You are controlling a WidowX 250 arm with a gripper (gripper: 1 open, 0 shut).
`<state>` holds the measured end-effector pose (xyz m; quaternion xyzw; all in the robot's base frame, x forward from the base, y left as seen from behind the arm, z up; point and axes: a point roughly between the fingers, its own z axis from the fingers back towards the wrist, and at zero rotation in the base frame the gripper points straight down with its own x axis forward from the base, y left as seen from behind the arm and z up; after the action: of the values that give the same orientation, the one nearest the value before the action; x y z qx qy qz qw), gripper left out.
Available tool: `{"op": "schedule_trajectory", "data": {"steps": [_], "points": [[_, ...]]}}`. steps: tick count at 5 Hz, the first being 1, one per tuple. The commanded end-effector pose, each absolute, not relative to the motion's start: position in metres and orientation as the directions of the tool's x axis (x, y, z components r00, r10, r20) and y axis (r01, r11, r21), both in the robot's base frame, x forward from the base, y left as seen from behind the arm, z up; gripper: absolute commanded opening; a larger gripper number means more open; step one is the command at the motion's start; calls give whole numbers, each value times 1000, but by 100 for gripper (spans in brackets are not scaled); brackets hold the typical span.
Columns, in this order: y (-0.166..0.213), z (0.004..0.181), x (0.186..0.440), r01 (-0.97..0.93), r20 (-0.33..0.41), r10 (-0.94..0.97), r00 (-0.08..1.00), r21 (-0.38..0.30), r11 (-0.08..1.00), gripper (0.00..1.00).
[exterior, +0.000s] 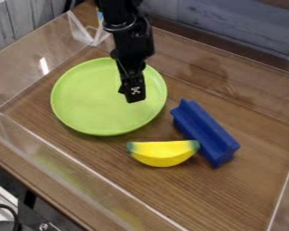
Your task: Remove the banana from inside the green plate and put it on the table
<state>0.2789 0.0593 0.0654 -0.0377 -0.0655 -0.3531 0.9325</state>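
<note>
Counting: one banana (pixel 163 152) on table (pixel 98 180) | one green plate (pixel 80 101) | one blue block (pixel 205 132) | gripper (pixel 134 90) state unclear

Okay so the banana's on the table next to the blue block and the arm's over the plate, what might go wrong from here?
1. The pincer hangs low over the green plate; sinking or swinging sideways, it may strike or drag the plate.
2. The banana lies tight against the blue block, near the plate's rim; a nudge to either may shift it.
3. The banana is already on the table, so another grasp may undo that.
</note>
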Motion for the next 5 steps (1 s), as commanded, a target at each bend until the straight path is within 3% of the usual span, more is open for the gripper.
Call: {"op": "schedule_trajectory", "data": {"steps": [1,5], "points": [[66,71,291,656,175,-647,742,12,755,0],[61,35,293,689,147,-679,719,-25,724,0]]}}
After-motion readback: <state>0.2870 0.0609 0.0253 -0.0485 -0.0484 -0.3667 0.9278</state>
